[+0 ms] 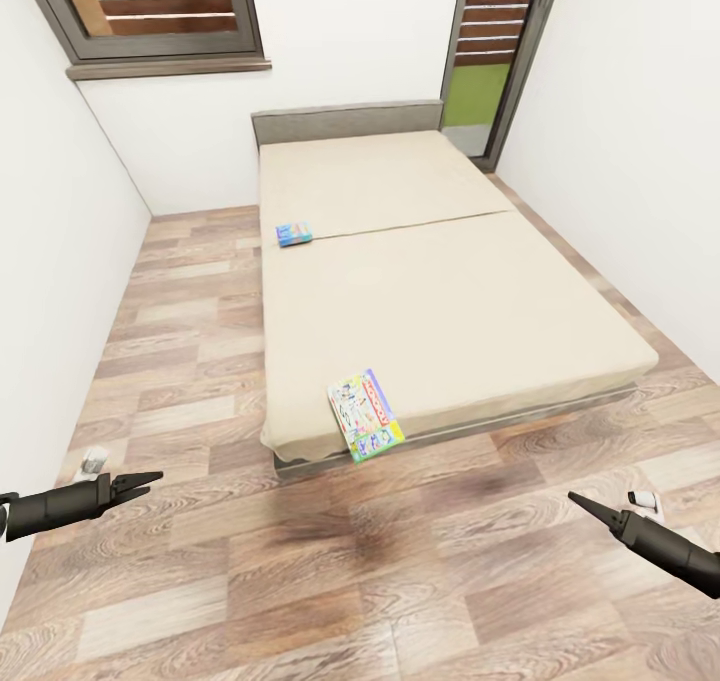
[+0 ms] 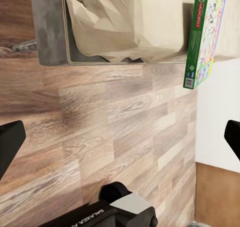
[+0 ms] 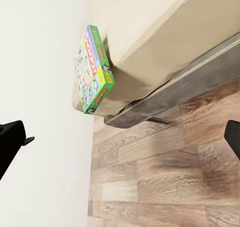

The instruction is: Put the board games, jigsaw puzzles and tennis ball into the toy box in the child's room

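Note:
Two board games lie on the beige bed [image 1: 450, 301]. A small light blue one [image 1: 294, 234] rests near the bed's left edge, halfway up. A white, green and red one [image 1: 366, 414] hangs over the front edge, and it also appears in the left wrist view [image 2: 202, 37] and the right wrist view [image 3: 95, 72]. My left gripper [image 1: 135, 483] hovers over the floor at lower left, open and empty [image 2: 120, 147]. Low at the right is my right gripper [image 1: 590, 506], open too with nothing in it [image 3: 120, 147]. The table, toy box, jigsaw puzzles and tennis ball are out of view.
Wood floor [image 1: 330, 571] stretches between me and the bed frame [image 2: 50, 32]. White walls close in at left [image 1: 50, 261] and right [image 1: 640, 161]. A window [image 1: 160, 11] and a glass door [image 1: 490, 61] stand behind the bed. A floor strip runs along the bed's left side.

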{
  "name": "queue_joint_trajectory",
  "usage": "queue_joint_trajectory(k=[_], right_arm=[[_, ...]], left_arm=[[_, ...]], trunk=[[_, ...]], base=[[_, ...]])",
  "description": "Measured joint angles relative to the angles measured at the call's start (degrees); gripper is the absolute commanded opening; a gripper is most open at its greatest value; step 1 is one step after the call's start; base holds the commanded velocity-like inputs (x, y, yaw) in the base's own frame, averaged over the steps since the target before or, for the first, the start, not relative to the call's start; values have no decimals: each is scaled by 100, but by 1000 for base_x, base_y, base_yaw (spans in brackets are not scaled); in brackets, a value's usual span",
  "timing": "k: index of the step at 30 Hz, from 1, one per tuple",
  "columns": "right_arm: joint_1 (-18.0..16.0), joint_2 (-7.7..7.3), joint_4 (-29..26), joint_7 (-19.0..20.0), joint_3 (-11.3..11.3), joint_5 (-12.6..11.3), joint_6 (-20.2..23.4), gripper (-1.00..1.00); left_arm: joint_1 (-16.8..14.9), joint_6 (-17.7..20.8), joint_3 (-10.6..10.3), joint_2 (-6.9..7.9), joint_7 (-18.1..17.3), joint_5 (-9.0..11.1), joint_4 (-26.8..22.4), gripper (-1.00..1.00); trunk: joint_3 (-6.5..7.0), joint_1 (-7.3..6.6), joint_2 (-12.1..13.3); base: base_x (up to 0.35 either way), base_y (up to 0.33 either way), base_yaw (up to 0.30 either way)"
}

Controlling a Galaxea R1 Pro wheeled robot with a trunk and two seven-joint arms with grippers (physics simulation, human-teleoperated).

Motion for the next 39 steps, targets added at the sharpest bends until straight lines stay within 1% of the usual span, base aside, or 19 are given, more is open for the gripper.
queue_joint_trajectory(k=[39], right_arm=[[0, 31, 0, -3, 0, 4, -36, 100]], left_arm=[[0, -57, -60, -37, -6, -17, -9, 100]], trunk=[[363, 0, 0]], base=[[0, 0, 0]])
